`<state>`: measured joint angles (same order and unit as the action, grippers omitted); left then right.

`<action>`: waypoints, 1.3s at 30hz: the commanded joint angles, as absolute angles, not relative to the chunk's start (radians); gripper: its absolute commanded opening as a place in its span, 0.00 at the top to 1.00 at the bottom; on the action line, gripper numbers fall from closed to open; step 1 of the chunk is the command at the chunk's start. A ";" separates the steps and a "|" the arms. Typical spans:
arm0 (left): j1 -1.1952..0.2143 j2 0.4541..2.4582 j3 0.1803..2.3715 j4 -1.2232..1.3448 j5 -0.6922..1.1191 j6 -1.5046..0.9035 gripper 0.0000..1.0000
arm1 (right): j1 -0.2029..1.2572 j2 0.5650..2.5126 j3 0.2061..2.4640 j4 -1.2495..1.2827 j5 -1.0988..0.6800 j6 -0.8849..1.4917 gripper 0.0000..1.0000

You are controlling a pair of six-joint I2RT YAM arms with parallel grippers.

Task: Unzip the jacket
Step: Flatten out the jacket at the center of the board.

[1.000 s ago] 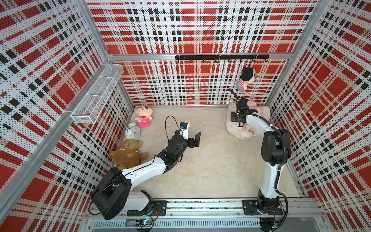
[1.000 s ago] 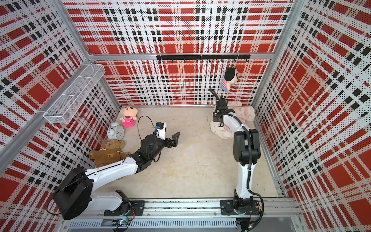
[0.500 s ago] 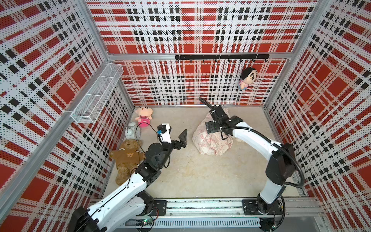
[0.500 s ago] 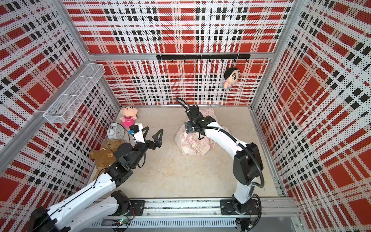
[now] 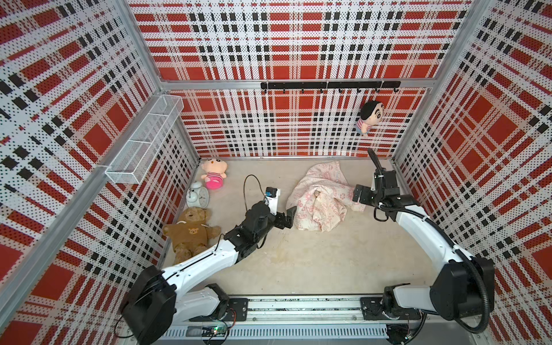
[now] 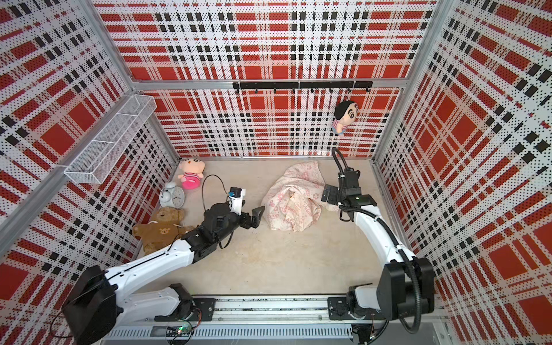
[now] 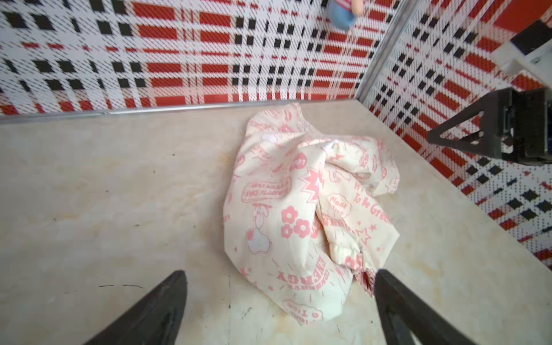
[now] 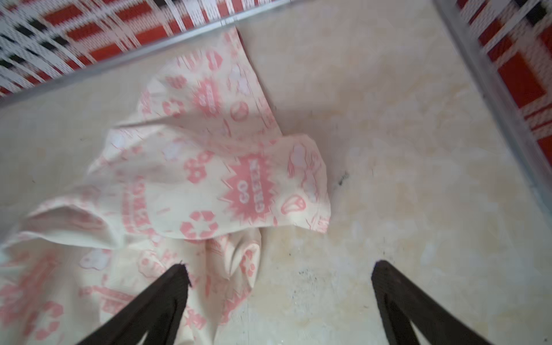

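Between my right gripper (image 5: 358, 195) and left gripper (image 5: 288, 216) the jacket (image 5: 319, 200) lay crumpled on the bench (image 5: 298, 263). Right one had just let go after dragging it over, so both stood wide and empty beside it. Couldn't spot the zipper, so nothing unzipped yet.

The jacket (image 5: 321, 200) lies crumpled in a loose heap on the beige floor (image 5: 328, 257), right of centre and near the back wall (image 5: 268, 128) in both top views. Its cream fabric carries pink flowers, starbursts and slogans. The zipper cannot be made out among the folds.
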<state>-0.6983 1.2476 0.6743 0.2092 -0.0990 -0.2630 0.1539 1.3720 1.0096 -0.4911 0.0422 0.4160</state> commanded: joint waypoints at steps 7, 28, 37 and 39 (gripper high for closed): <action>-0.764 1.492 0.755 0.291 -0.043 -0.432 0.02 | 0.170 1.568 0.997 -0.297 -0.158 0.378 0.07; -0.779 1.705 0.954 0.461 -0.269 -0.461 1.00 | 0.172 1.843 1.480 -0.408 0.175 0.304 1.00; -0.683 1.434 1.062 0.294 -0.303 -0.236 1.00 | 0.172 1.506 1.562 -0.483 0.370 0.163 1.00; -0.656 1.390 1.111 0.224 -0.272 -0.185 1.00 | 0.172 1.437 1.560 -0.490 0.401 0.135 1.00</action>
